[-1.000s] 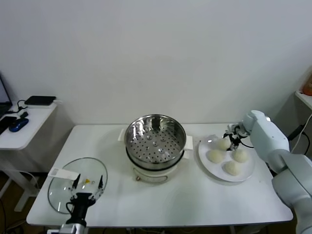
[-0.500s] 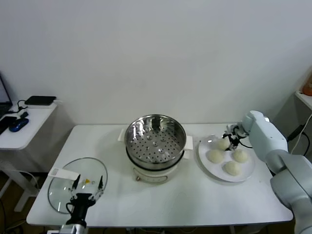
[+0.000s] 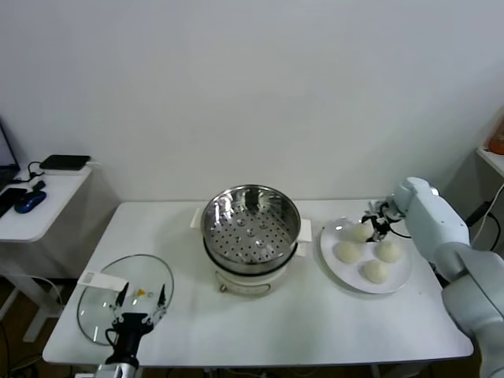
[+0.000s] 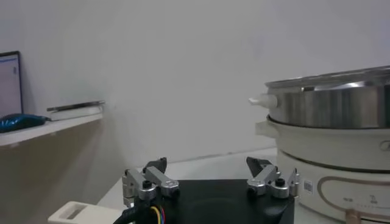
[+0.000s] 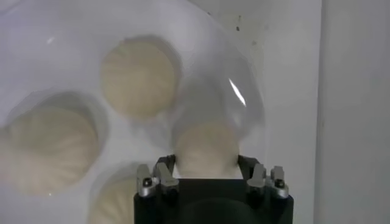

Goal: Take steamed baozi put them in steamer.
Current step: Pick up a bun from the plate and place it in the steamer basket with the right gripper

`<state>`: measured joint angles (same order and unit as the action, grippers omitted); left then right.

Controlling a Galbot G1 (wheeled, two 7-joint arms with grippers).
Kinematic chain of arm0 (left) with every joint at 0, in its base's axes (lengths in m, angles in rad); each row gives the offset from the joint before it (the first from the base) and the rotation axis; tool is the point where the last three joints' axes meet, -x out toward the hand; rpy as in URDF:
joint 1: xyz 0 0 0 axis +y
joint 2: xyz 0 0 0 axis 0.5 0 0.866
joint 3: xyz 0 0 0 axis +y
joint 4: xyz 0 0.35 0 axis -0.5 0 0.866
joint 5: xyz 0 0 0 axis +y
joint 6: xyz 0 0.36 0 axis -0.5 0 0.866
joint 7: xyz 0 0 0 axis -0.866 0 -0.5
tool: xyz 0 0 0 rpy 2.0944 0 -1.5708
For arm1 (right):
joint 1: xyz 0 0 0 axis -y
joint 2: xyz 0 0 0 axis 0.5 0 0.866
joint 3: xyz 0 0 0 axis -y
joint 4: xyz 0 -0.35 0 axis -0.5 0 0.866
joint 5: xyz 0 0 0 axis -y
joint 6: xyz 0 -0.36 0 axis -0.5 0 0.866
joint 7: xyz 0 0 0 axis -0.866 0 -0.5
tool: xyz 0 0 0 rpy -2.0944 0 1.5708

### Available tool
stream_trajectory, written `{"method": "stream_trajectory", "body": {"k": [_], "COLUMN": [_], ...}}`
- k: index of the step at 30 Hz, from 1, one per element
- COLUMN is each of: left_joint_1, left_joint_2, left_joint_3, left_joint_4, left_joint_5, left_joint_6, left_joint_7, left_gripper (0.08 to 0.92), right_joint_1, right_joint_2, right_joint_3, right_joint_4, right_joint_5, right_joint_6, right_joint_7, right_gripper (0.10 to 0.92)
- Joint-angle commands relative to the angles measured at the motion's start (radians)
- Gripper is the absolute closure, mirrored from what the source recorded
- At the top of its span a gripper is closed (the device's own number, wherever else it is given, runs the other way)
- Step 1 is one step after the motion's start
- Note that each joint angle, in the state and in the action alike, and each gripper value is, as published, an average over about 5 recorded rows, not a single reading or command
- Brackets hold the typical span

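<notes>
Jaws of the right gripper (image 5: pixel 207 176) stood mostly open at the two sides of one steamed baozi (image 5: pixel 206 151), the bun at the rear of the white plate (image 3: pixel 398 277) nearest that arm. The left gripper (image 4: pixel 211 181) stood parked over the glass lid (image 3: pixel 101 303) at the counter's (image 3: pixel 315 323) front left corner, its jaws spread apart and holding nothing. All four buns sat on the plate just beside the steamer (image 3: pixel 251 223), whose perforated floor carried nothing. The buns appeared light, soft and smooth-skinned, so they would probably dent or tear under a hard squeeze and slip under a loose one; the sound hold is across the widest part of the dome, low on the flanks, with modest pressure. The right wrist view showed the fingertips (image 5: pixel 166 172) at the bun's flanks and three neighbouring buns close by, detail that the head view hid behind the wrist. The head view alone gave the layout: plate to the right of the steamer, lid well apart on the left. The left wrist view showed the steamer's wall from the side.
</notes>
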<state>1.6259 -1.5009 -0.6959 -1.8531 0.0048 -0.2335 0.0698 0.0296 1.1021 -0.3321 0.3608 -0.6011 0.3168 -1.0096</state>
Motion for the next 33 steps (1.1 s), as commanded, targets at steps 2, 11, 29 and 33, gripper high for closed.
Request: {"method": "stream_trajectory", "body": {"k": [2,11,29,33], "left_joint_1": [0.001,0.012,0.024,0.024], "left_joint_2": [-0.001,-0.004,-0.016,-0.019], "left_joint_3": [-0.001,-0.001,-0.004,-0.003], "left_joint_4": [0.0,-0.007,-0.024,-0.024], "left_joint_5": [0.0,0.0,0.006,0.008], "left_joint_6": [-0.002,-0.008,-0.013,-0.011], "left_joint_7": [0.0,-0.001,-0.001,-0.002], "left_gripper": [0.177,0.177,0.177,0.177], "right_joint_1": [0.003,0.091,0.529,0.573], "right_joint_2": [-0.107,-0.206,-0.179,-0.119], "right_joint_3": [-0.159,-0.307,-0.711,-0.736], "right_joint_4": [0.239,0.476,0.853,0.873], "right_joint_5": [0.131,0.241,0.466,0.465], "right_joint_6": [0.005,0.01,0.057,0.07], "right_joint_7": [-0.029,-0.058,-0.089,-0.089], "right_gripper": [0.361,0.372,0.372,0.372]}}
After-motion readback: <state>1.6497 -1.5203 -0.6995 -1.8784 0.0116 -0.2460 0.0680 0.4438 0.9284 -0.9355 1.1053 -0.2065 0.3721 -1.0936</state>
